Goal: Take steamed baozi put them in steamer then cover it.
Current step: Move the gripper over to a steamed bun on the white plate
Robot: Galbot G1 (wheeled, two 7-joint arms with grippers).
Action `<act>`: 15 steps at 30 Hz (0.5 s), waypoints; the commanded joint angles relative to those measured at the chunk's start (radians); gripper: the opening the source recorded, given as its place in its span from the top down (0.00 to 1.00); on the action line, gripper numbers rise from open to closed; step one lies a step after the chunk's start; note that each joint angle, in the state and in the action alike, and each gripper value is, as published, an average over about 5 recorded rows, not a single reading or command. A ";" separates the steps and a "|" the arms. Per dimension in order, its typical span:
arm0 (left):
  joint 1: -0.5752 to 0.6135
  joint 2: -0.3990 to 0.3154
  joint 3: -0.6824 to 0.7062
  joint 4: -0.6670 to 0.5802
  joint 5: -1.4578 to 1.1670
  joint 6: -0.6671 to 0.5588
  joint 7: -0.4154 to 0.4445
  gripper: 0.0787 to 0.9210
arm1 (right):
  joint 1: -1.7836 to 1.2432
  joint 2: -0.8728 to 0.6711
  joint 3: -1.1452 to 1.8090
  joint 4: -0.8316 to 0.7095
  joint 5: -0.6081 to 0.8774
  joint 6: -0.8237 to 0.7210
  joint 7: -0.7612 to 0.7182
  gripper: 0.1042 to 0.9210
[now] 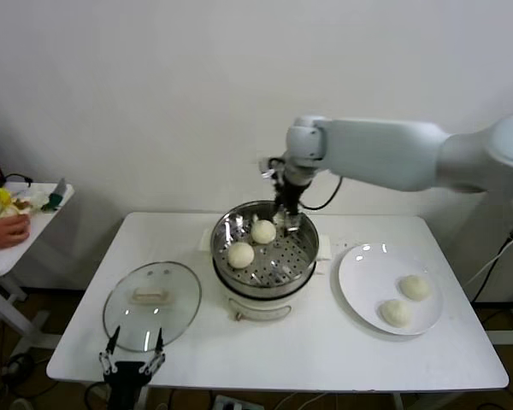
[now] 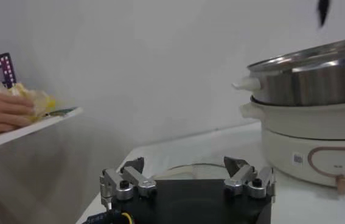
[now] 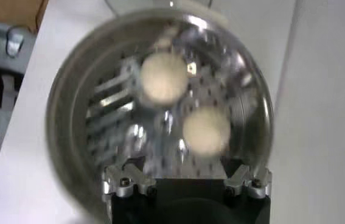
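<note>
Hovering open over the steamer rim, right pincer empty, left pincer open at table edge.

A white table is carrying three things: a glass lid is lying at its left, the steamer is being borne centrally, a white plate at right

In the right wrist view the steamer and the two baozi inside it are blurred, and the lower rim is hidden behind the right gripper. At the left edge of the head view a hand is cut off at the wrist. The steamer's right side runs off the left wrist view.
</note>
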 commanded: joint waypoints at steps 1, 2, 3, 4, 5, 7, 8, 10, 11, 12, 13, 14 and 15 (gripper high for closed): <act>0.002 0.003 -0.002 0.000 0.001 0.002 0.004 0.12 | 0.072 -0.422 -0.047 0.230 -0.201 0.049 -0.056 0.12; 0.003 0.002 -0.003 -0.002 0.001 0.003 0.004 0.12 | 0.045 -0.460 -0.039 0.242 -0.235 0.049 -0.058 0.12; 0.004 0.001 -0.004 -0.004 0.002 0.003 0.004 0.12 | 0.014 -0.493 -0.026 0.251 -0.269 0.049 -0.059 0.12; 0.005 0.001 -0.005 -0.006 0.004 0.004 0.004 0.12 | -0.025 -0.525 -0.004 0.257 -0.308 0.050 -0.060 0.12; 0.006 -0.001 -0.006 -0.008 0.005 0.005 0.003 0.12 | -0.071 -0.553 0.025 0.258 -0.346 0.051 -0.060 0.12; 0.009 -0.003 -0.009 -0.010 0.009 0.007 0.003 0.12 | -0.170 -0.597 0.086 0.248 -0.419 0.058 -0.060 0.12; 0.011 -0.005 -0.010 -0.011 0.011 0.007 0.003 0.12 | -0.220 -0.614 0.118 0.239 -0.453 0.062 -0.061 0.12; 0.014 -0.009 -0.013 -0.012 0.015 0.008 0.003 0.12 | -0.315 -0.635 0.170 0.210 -0.508 0.073 -0.063 0.12; 0.016 -0.011 -0.014 -0.012 0.017 0.008 0.002 0.12 | -0.357 -0.641 0.197 0.193 -0.530 0.078 -0.064 0.12; 0.018 -0.014 -0.016 -0.012 0.020 0.008 0.002 0.12 | -0.397 -0.645 0.221 0.177 -0.549 0.082 -0.064 0.12; 0.020 -0.016 -0.016 -0.011 0.023 0.008 0.002 0.12 | -0.440 -0.647 0.250 0.161 -0.568 0.086 -0.065 0.12; 0.022 -0.019 -0.017 -0.011 0.026 0.008 0.002 0.12 | -0.476 -0.646 0.275 0.151 -0.581 0.088 -0.066 0.12; 0.023 -0.022 -0.018 -0.011 0.029 0.008 0.001 0.12 | -0.512 -0.645 0.300 0.146 -0.591 0.088 -0.066 0.12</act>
